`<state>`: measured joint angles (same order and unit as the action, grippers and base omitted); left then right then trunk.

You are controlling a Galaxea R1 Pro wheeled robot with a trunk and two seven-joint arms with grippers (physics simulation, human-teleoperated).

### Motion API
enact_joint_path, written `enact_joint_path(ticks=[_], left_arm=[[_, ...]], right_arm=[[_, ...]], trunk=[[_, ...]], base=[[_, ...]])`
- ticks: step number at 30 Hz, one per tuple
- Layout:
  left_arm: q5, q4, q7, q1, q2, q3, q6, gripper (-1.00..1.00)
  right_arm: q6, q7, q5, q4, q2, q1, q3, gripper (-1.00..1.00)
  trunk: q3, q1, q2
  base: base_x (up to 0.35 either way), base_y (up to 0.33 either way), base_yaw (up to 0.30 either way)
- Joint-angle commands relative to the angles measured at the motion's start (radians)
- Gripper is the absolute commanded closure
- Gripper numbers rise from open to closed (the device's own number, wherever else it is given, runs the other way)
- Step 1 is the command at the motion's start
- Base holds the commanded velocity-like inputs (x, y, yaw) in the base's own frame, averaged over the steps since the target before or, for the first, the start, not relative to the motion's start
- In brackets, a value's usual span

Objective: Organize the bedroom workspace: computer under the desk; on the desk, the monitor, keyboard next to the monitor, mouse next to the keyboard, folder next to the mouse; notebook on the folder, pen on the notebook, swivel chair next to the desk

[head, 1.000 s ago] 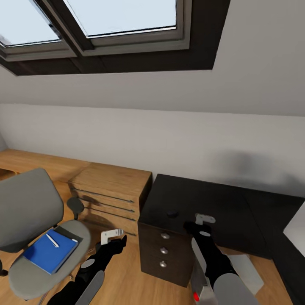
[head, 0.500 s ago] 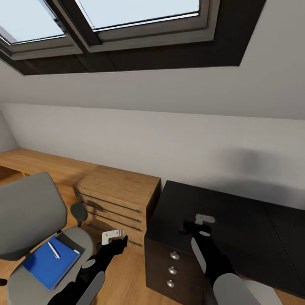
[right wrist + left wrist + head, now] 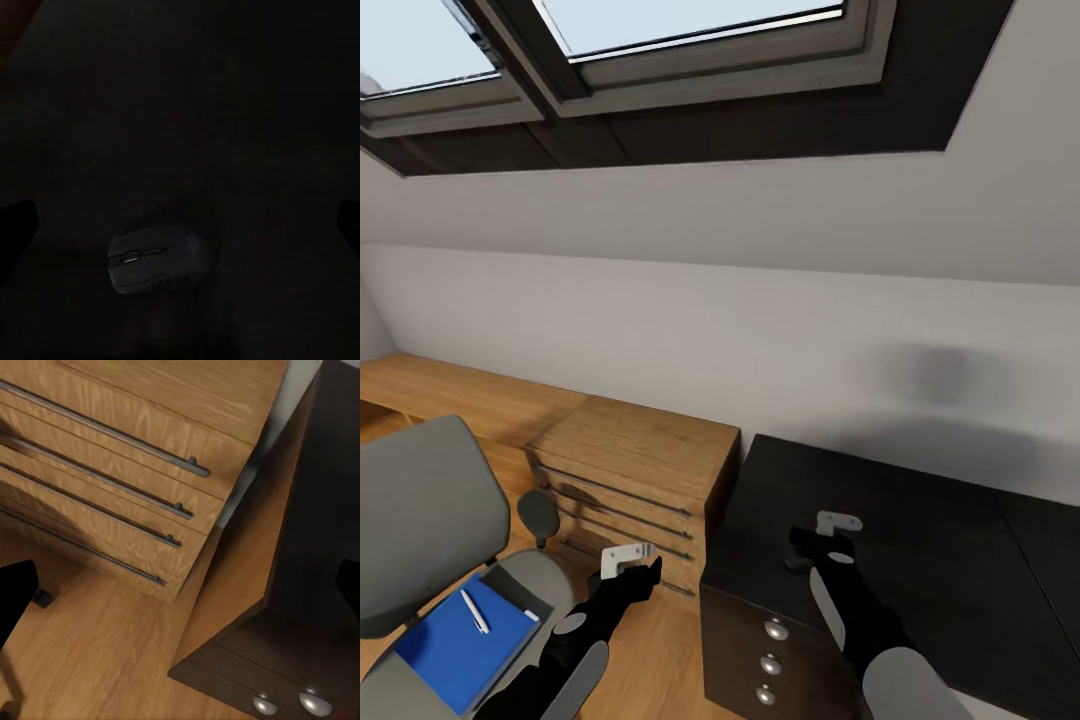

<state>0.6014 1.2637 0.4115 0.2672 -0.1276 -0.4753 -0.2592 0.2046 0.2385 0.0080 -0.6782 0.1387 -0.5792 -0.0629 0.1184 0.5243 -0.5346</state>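
Note:
The grey swivel chair (image 3: pixel 420 510) stands at the lower left. On its seat lies the blue folder (image 3: pixel 455 650) with the whitish pen (image 3: pixel 474 611) on top. The black desk (image 3: pixel 940 520) fills the lower right, with its knobbed drawer unit (image 3: pixel 775 632) below. The black mouse (image 3: pixel 154 262) rests on the desk top, just under my right gripper (image 3: pixel 835 525) (image 3: pixel 180 225), which is open and empty. My left gripper (image 3: pixel 625 558) (image 3: pixel 180 592) hangs open over the floor between chair and desk. The computer, monitor, keyboard and notebook are out of view.
A light wooden dresser (image 3: pixel 640 455) with long bar handles (image 3: pixel 112 506) stands against the wall, tight beside the desk's left end. A low wooden ledge (image 3: pixel 450 385) runs along the wall to the left. Skylights (image 3: pixel 680 30) sit in the sloping ceiling above.
The camera has moved closer to the desk and turned, so the chair has slid toward the picture's lower left. Both arms keep their pose. The mouse now lies just to the left of my right gripper in the head view.

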Motion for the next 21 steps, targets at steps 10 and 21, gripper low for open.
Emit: enact_joint_path(ticks=[10,21], left_arm=[[0.005,0.004,0.009,0.001,-0.004,-0.003,-0.001,-1.0],[0.005,0.005,0.009,0.001,-0.005,-0.003,0.0,-1.0]], right_arm=[[-0.138,-0.098,0.008,0.132,-0.013,-0.002,0.096,-1.0],[-0.179,-0.122,0.052,0.176,-0.027,-0.002,0.101,-1.0]], trunk=[[0.002,0.0,-0.002],[0.002,0.0,-0.002]], base=[[0.031,0.0,0.0],[0.181,0.0,0.0]])
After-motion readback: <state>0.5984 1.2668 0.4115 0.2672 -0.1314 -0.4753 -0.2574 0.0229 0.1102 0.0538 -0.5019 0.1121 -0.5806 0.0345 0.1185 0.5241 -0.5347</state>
